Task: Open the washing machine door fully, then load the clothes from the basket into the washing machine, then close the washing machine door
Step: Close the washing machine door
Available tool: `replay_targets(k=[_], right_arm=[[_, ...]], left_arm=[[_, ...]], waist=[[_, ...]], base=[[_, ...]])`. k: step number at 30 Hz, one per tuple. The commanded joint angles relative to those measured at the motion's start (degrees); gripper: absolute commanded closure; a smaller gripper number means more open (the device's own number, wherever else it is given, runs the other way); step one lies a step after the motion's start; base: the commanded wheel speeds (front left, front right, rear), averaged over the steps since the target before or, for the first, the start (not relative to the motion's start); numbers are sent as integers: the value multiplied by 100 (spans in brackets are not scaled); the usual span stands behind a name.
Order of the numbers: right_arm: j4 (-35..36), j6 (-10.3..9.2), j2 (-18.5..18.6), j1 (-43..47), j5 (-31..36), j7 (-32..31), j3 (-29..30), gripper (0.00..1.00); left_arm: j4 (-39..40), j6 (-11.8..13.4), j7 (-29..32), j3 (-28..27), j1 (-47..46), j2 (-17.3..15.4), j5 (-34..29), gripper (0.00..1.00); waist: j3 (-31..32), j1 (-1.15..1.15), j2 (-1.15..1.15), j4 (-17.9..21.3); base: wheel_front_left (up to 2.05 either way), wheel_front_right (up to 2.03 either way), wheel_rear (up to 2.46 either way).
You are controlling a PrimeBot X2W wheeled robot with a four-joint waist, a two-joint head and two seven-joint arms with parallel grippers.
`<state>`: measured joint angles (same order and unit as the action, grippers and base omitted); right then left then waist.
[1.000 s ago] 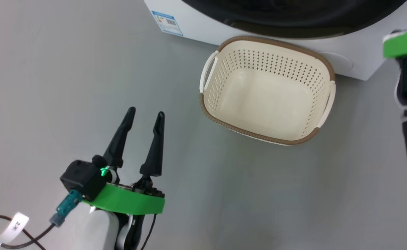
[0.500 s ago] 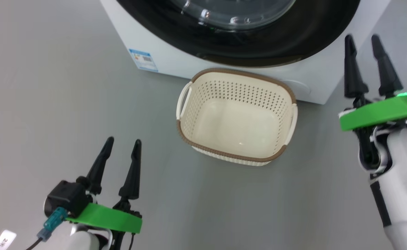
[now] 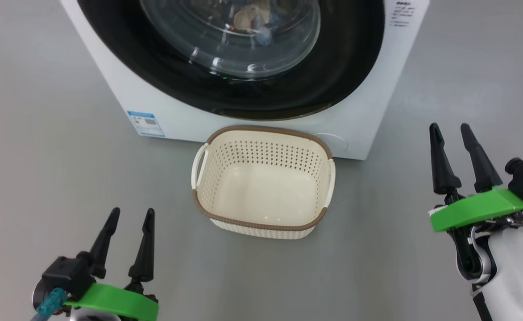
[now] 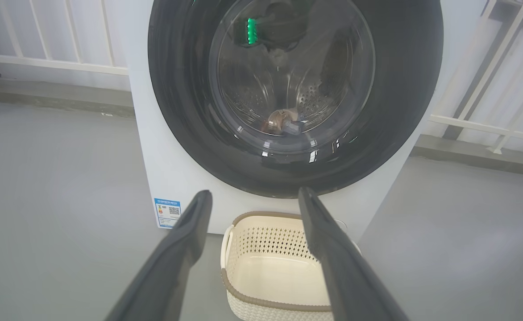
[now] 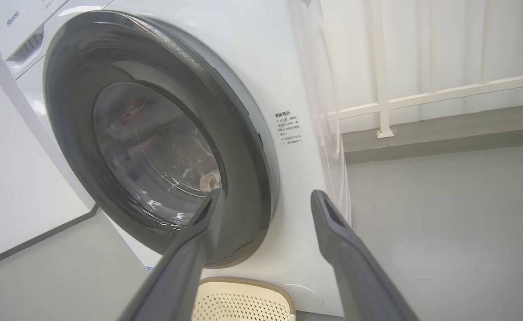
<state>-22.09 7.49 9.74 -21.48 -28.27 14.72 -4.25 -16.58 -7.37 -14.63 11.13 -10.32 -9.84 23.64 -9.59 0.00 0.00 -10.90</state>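
Closing step, seemingly complete: washing machine door [image 3: 346,67] looks shut, clothes [image 4: 284,125] behind its glass; basket [image 3: 261,154] empty on the floor, against the washing machine [image 3: 368,116]. Both arms' jaws spread, empty; next, only confirm the latch

Soft, even daylight fills the room as we look down: the grey floor [image 3: 43,133] reads bright and flat, and the basket [image 3: 261,156] throws barely a shadow. White glints streak the glass of the washing machine door [image 3: 230,44] — in our left wrist view a green reflection [image 4: 249,31] glows near its top. Both wrist views tilt and bend straight lines toward the edges, and the dark fingers [image 4: 176,263], close to the lens, go soft and smeared. The pale railing [image 5: 422,96] washes out — nearly white.
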Motion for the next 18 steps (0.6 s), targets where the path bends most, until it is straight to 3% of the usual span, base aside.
replay_targets(k=[1,18], right_arm=[[177,0,25,100,-2,28,-82,0],[540,0,31,1201,11,28,24,0]], left_arm=[[89,-12,-37,-222,-39,-156,-15,0],[-104,-12,-37,-681,313,-337,-123,0]], waist=[[212,0,0,213],[705,0,0,682]], base=[[0,0,0],[0,0,0]])
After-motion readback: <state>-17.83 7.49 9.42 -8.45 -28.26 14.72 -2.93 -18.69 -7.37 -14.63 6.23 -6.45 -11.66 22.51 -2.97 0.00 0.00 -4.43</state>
